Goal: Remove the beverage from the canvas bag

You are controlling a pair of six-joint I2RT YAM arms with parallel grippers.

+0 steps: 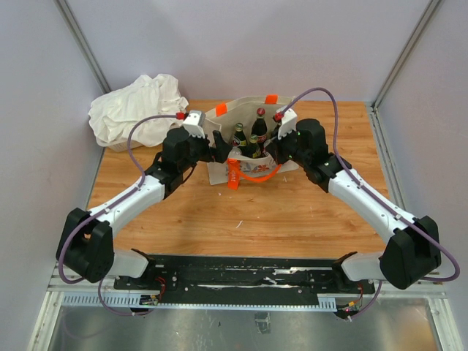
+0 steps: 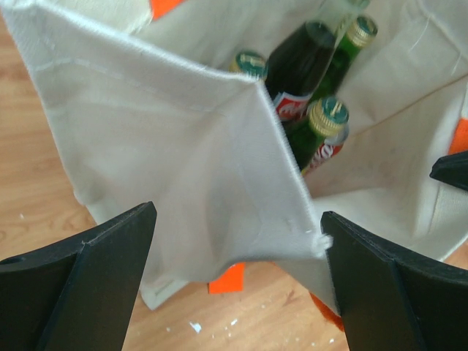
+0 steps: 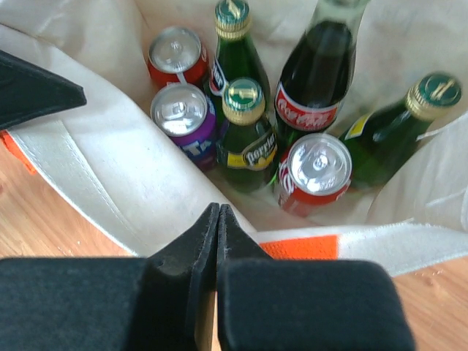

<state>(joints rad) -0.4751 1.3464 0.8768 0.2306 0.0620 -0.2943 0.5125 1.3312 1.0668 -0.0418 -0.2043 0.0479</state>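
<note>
Arms [image 1: 351, 194] inward, fingers [image 2: 88, 285] at canvas bag [image 2: 183, 146]

Matt, coarse-woven cloth on the canvas bag [image 2: 168, 146]. Glossy glass bottles [image 3: 318, 66], shiny metal cans [image 3: 319, 164]. Smooth wood surface [image 1: 256, 212].

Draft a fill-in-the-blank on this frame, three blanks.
The left gripper straddles a corner of the canvas bag with its jaws ____.
The right gripper has its jaws ____.
The cans visible in the bag number ____.
Missing words: open; shut; three.
</note>
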